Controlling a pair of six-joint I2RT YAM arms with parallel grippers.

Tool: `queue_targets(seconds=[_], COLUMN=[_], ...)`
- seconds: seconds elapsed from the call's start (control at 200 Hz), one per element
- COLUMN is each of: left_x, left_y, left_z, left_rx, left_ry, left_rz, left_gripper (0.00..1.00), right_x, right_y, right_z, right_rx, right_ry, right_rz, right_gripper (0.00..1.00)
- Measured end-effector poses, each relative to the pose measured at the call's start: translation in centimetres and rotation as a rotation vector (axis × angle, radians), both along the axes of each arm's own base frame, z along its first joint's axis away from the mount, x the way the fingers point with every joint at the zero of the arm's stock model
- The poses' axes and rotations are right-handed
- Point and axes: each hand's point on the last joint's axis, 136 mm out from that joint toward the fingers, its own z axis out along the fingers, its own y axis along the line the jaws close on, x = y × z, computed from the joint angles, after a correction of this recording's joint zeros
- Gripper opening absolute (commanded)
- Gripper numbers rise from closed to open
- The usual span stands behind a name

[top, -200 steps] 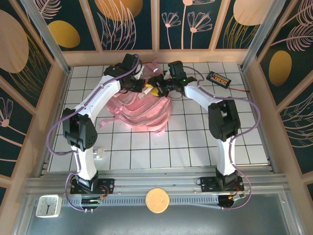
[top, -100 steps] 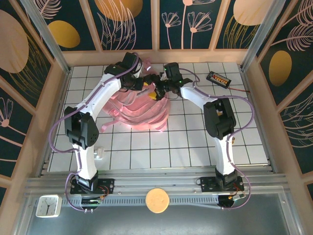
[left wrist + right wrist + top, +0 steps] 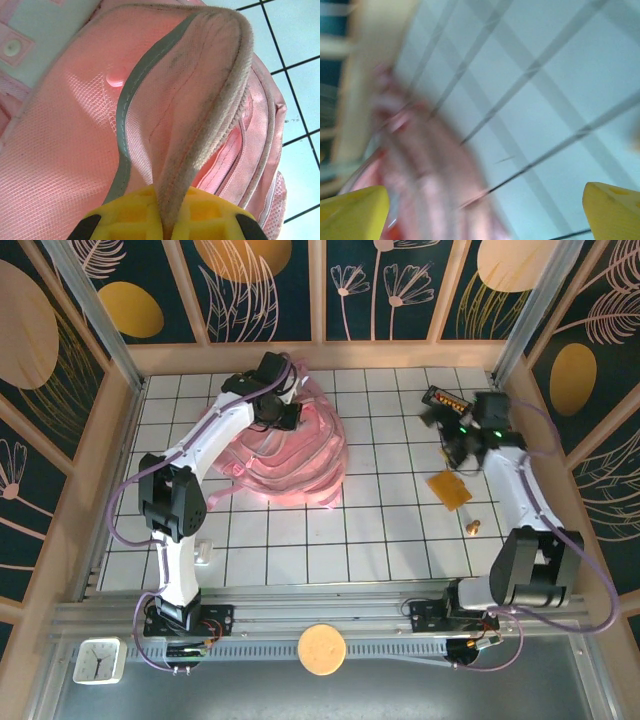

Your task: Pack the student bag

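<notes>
L claw: pinching student bag fuzzy pink fabric rim | R claw: spread wide, empty

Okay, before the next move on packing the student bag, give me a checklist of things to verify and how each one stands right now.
1. Left hand gripping the student bag: ok, shut on a fabric flap.
2. Right hand free to pick: ok, fingers wide apart with nothing between them.
3. Orange flat item reachable: ok, it lies uncovered on the table close to the right hand.
4. Bag mouth held open: cannot tell, the opening is not visible.
5. Right wrist view usable for aiming: not ok, it is blurred.
</notes>
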Motion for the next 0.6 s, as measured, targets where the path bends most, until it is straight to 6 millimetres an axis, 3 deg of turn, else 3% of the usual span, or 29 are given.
queue_targets(seconds=[0.045, 0.12, 0.245, 0.37, 0.515, 0.6], left_x=[-0.1, -0.3, -0.6, -0.8, -1.0, -1.0], left_y=[-0.1, -0.4, -0.5, -0.5, -0.3, -0.2], left_z=[-0.4, -1.0, -1.8, -1.9, -1.5, -1.5], left_rx=[-0.007, -0.016, -0.026, -0.032, -0.036, -0.035], left_ry=[0.007, 0.015, 0.028, 0.018, 0.001, -0.001], left_rz=[-0.005, -0.013, -0.022, -0.022, -0.021, -0.019], left_gripper=[0.00, 0.00, 0.00, 0.00, 0.00, 0.00], right_x=[-1.7, -4.1, -5.1, -5.4, -5.0, -4.7], right_y=[-3.2, -6.2, -9.2, -10.2, -9.2, -8.9], right_z=[-3.1, -6.8, -9.7, -11.8, -14.1, -13.9], right_rx=[-0.026, -0.047, -0.064, -0.064, -0.038, -0.043], right_ry=[0.084, 0.201, 0.288, 0.339, 0.379, 0.369], right_rz=[-0.083, -0.157, -0.205, -0.206, -0.161, -0.154], right_gripper=[0.99, 0.99, 0.99, 0.99, 0.99, 0.95])
